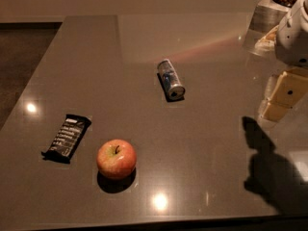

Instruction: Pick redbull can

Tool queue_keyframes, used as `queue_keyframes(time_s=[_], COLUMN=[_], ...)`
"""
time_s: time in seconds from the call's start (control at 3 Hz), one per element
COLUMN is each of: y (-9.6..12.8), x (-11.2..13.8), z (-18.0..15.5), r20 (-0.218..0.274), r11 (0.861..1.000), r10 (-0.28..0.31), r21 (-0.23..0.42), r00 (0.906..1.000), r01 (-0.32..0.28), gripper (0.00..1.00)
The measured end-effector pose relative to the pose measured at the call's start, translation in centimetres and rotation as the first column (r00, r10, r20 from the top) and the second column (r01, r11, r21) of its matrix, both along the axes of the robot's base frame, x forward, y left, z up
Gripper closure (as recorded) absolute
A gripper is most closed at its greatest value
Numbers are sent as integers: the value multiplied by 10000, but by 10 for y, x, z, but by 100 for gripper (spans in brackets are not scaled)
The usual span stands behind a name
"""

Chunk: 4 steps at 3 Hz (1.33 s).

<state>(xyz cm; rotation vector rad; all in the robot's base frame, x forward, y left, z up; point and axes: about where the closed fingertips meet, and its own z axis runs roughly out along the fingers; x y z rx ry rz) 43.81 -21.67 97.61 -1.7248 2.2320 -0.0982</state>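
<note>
The redbull can (170, 79) lies on its side near the middle of the grey table (207, 143), its blue and silver body pointing away and one shiny silver end facing front-right. My gripper (283, 99) hangs at the right edge of the view below the white arm (294, 32). It is well to the right of the can, apart from it and above the tabletop. It casts a dark shadow (269, 172) on the table at the front right.
A red-yellow apple (116, 159) stands front left of the can. A black snack bar (67, 137) lies further left. A silver container (266, 14) with brown contents stands at the back right corner. The table's left edge borders dark floor.
</note>
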Motion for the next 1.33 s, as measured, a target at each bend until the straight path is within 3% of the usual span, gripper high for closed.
queue_keyframes(time_s=[0.33,0.67,1.33], y=[0,15,57], x=[0,14,46], z=[0,-1,-6], r20=[16,-289,-931], r11=[10000,9983,9813], r10=[-3,-453,-1465], r21=[-2,367,1118], r00=[10000,9986,9848], r01=[3,464,1565], gripper=[0,0,0])
